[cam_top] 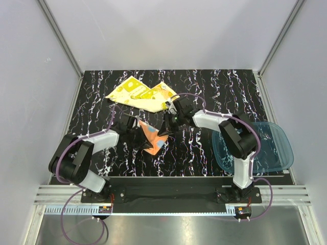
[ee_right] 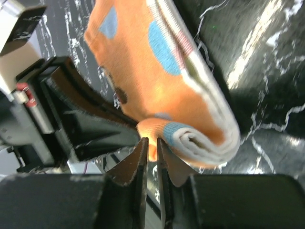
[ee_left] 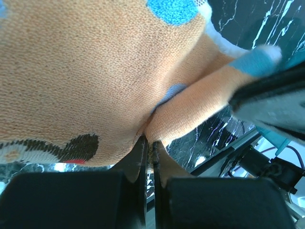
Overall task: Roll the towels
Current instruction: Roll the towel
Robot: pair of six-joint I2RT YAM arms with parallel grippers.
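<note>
The orange towel (cam_top: 152, 139) with light-blue dots hangs just above the dark marbled table, between my two grippers. One edge of it is curled into a loose roll (ee_right: 200, 138). In the left wrist view the orange towel (ee_left: 71, 71) fills the upper frame, and my left gripper (ee_left: 148, 139) is shut on a fold of it. My right gripper (ee_right: 150, 140) is closing at the rolled end, its narrow jaws still slightly open and not yet gripping the cloth. From above, the left gripper (cam_top: 139, 127) and right gripper (cam_top: 164, 130) face each other across the cloth. The yellow towel (cam_top: 140, 94) lies crumpled behind them.
A translucent blue plastic tray (cam_top: 271, 148) sits at the table's right edge, beside the right arm. White walls enclose the back and both sides. The arms' base rail runs along the near edge.
</note>
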